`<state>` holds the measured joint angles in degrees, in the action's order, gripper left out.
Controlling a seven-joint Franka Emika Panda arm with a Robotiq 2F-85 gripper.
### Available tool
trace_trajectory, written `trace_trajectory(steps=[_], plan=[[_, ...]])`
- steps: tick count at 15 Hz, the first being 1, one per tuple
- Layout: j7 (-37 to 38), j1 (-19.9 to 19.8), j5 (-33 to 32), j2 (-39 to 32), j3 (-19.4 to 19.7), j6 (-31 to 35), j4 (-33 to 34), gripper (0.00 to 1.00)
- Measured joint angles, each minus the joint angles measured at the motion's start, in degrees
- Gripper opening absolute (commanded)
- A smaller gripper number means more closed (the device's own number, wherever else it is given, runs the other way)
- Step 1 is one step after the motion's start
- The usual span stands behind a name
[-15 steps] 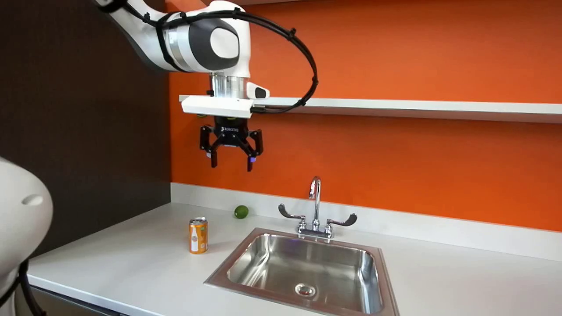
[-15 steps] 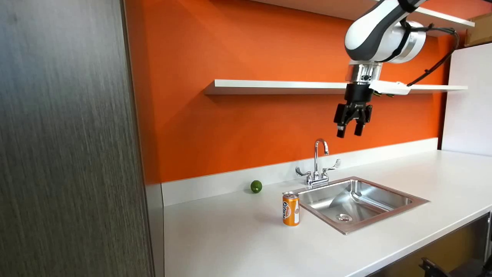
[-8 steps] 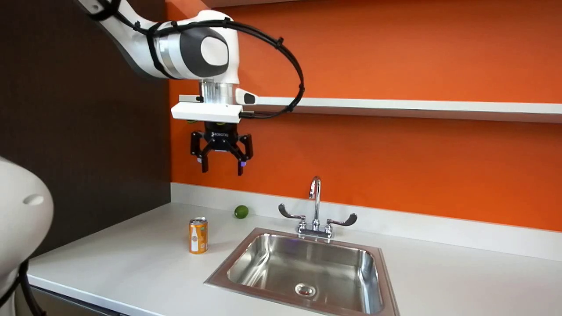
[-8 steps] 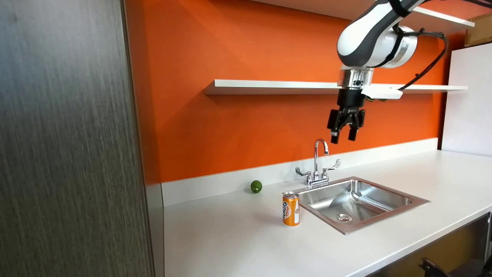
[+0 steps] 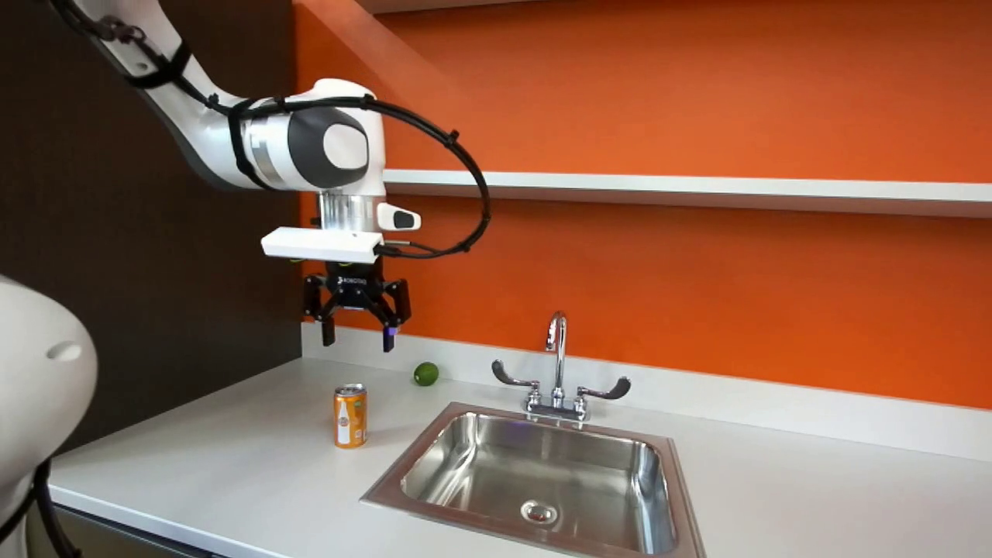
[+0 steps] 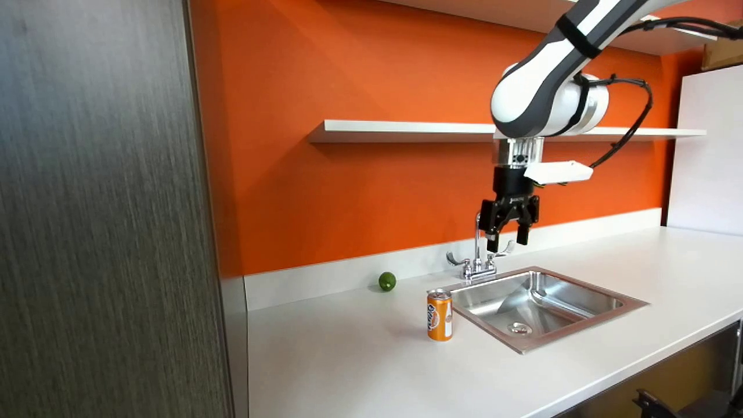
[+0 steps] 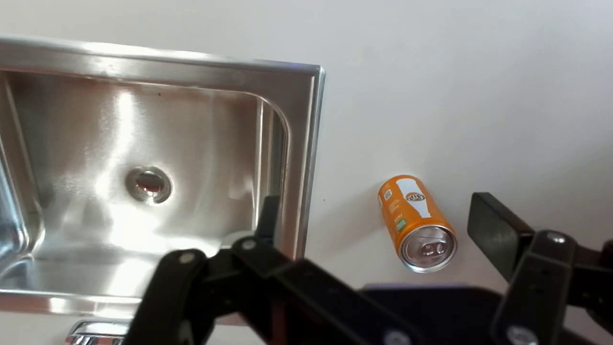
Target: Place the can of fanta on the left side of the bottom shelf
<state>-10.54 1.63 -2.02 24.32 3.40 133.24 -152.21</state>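
While the gripper (image 5: 358, 338) hangs above the counter (image 5: 232, 473), its two fingers (image 7: 495, 237) stand apart in all three views; in both exterior views they point down. Can of fanta (image 5: 350, 416): upright on the counter, left of the sink (image 5: 418, 451) and near its rim, lower than the gripper and apart from it. Wrist view: can shows between the fingers, closer to the finger on the side away from the sink; lid, pull tab and part of the orange label face the camera. Faucet (image 6: 477, 255): far side of the sink, a handle on each side; in an exterior view the gripper partly hides its spout. Round green object (image 5: 425, 373): on the counter, farther back than the can, near the backsplash (image 5: 759, 401). Bottom shelf (image 5: 697, 184): runs along the orange wall (image 5: 697, 294), higher than the gripper. Its left end (image 6: 342, 126) shows in an exterior view; in an exterior view the arm (image 5: 209, 139) covers that end. Upper shelf (image 6: 493, 8): above it, partly in frame.
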Motion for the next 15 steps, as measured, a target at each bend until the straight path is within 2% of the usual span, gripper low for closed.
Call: trace_trajectory(steps=[7, 15], plan=[[2.62, 1.85, 2.99, -4.58, -1.42, 7.71, -3.65, 1.0], [3.87, 3.12, 4.07, -12.52, -2.83, 17.04, -3.96, 1.0]])
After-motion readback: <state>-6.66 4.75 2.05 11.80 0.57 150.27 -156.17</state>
